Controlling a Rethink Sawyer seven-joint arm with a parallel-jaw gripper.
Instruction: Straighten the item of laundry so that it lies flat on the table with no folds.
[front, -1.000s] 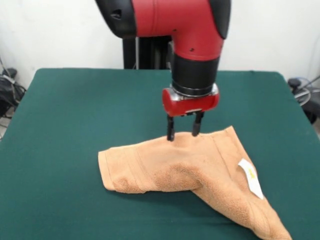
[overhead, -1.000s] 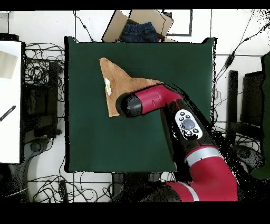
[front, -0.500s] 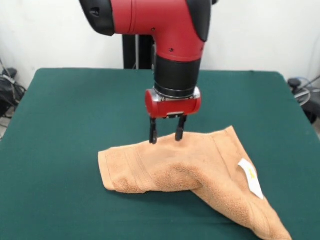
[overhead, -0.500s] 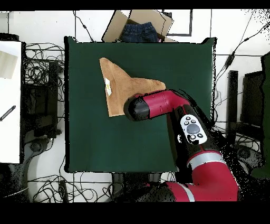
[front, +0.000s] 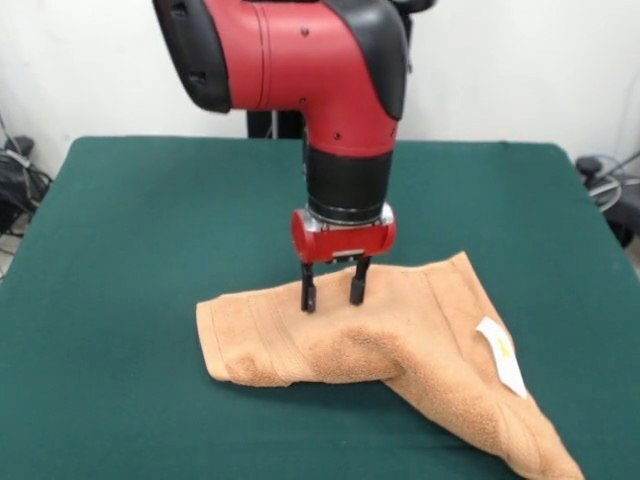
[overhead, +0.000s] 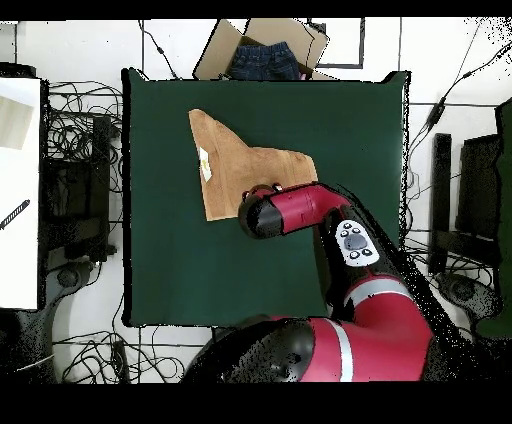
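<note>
On the table, open-fingered end effector over folded towel, nothing between.

We get even, bright indoor light in both views, approx. from overhead. In the front view the gripper is crisp, no motion blur, w/ a soft sheen on the red arm shell above it. Just below the gripper the towel drops only a thin soft shadow along its near folded edge onto the table; felt is matte, no glare. White wall behind the arm is bright but not blown out. Overhead view is softer, less detail; we see no obvious bending at the edges.
</note>
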